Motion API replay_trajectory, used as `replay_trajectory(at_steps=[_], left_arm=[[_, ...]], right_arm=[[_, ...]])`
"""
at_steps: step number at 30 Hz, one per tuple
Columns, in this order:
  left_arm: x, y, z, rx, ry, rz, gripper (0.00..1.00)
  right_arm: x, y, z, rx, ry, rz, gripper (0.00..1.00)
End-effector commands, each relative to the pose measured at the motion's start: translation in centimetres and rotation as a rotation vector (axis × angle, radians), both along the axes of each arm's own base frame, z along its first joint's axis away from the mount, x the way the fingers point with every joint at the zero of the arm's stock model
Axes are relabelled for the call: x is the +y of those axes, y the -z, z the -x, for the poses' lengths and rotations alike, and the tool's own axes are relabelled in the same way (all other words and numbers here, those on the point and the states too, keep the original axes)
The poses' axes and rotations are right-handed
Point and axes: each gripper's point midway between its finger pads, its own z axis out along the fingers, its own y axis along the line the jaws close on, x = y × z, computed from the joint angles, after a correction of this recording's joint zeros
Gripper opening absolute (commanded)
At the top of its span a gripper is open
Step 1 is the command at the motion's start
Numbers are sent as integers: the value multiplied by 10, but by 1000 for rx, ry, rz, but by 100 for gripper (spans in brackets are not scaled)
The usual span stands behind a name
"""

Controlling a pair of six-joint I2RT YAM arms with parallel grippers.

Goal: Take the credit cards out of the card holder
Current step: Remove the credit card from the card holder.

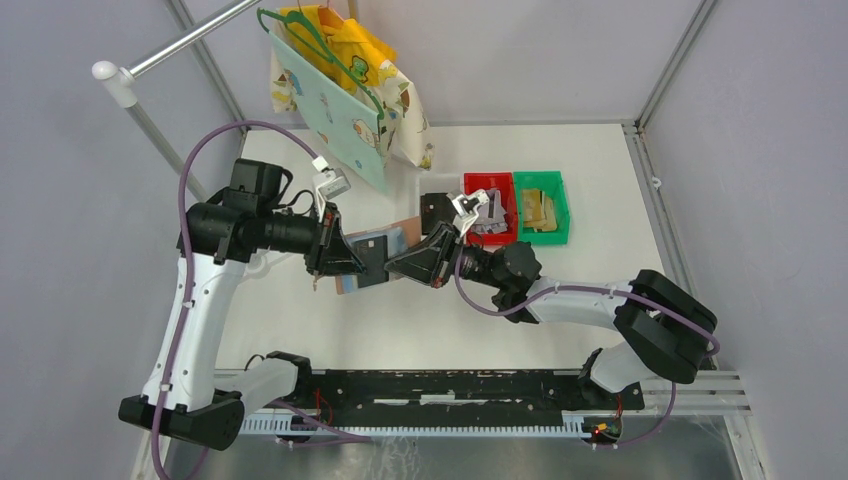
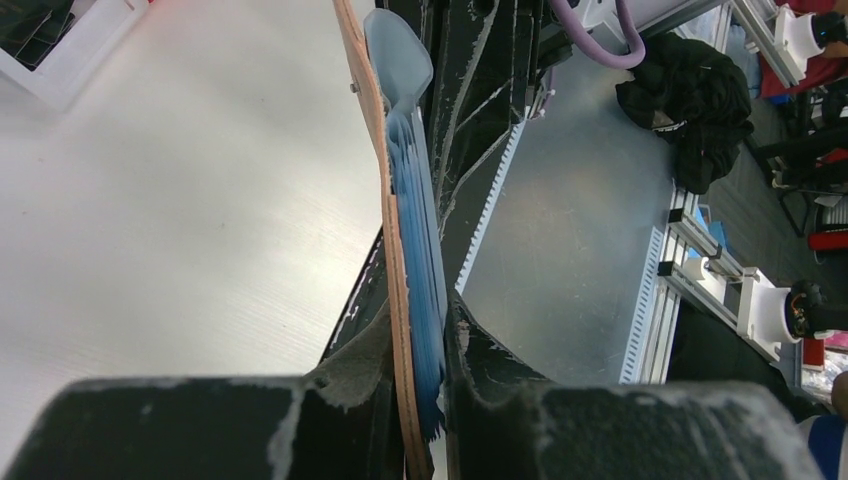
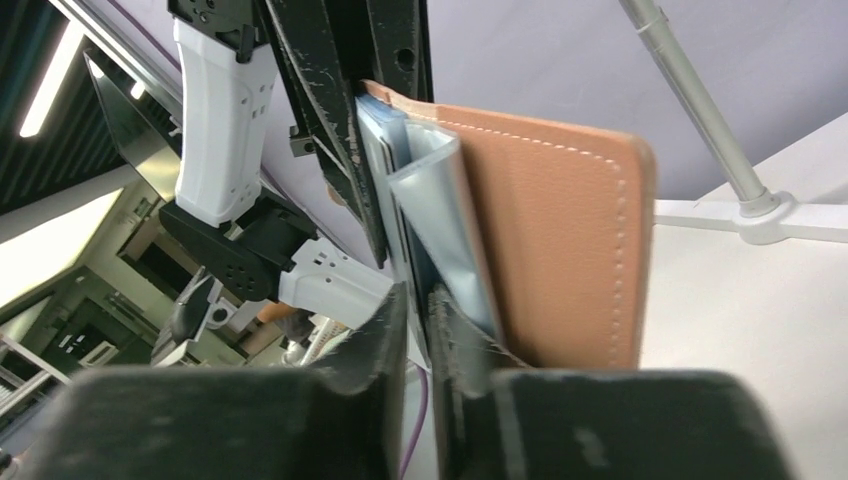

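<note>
Extraction step in hand; left gripper (image 1: 345, 255) clamped on card holder (image 3: 560, 240), edge-up between fingers (image 2: 500, 400); right gripper (image 3: 420, 300) narrow, pinching apparent credit card (image 3: 440, 230) edge at pockets (image 2: 415, 250); next: straight pull outward, holder braced.

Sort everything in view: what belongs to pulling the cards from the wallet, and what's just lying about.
Job:
- card holder, gripped by left gripper
- credit cards, in the pockets of the card holder

Lying about:
- printed bags hanging at the back
- metal rail
</note>
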Motion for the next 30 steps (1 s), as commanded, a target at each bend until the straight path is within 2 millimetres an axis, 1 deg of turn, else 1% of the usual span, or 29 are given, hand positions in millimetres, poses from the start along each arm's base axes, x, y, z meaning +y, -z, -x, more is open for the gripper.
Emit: replay_trajectory(at_steps=[1, 4, 7, 14, 16, 21, 25, 30], left_arm=[[-9, -18, 1, -29, 21, 76, 22], [-9, -19, 3, -29, 31, 84, 24], [-10, -20, 9, -29, 64, 99, 26], [-11, -20, 16, -14, 105, 113, 30], [-10, -20, 17, -15, 107, 113, 29], [-10, -22, 17, -28, 111, 114, 20], [-10, -24, 18, -40, 117, 120, 20], [-10, -25, 18, -38, 116, 120, 22]], right_arm=[[2, -26, 9, -49, -23, -67, 1], [-8, -26, 6, -28, -14, -95, 0], [-18, -25, 6, -18, -12, -126, 0], [-26, -20, 7, -7, -6, -132, 0], [-27, -20, 8, -5, -4, -136, 0], [-32, -21, 8, -5, 4, -146, 0], [-36, -20, 7, -1, 19, -150, 0], [-39, -19, 6, -2, 27, -151, 0]])
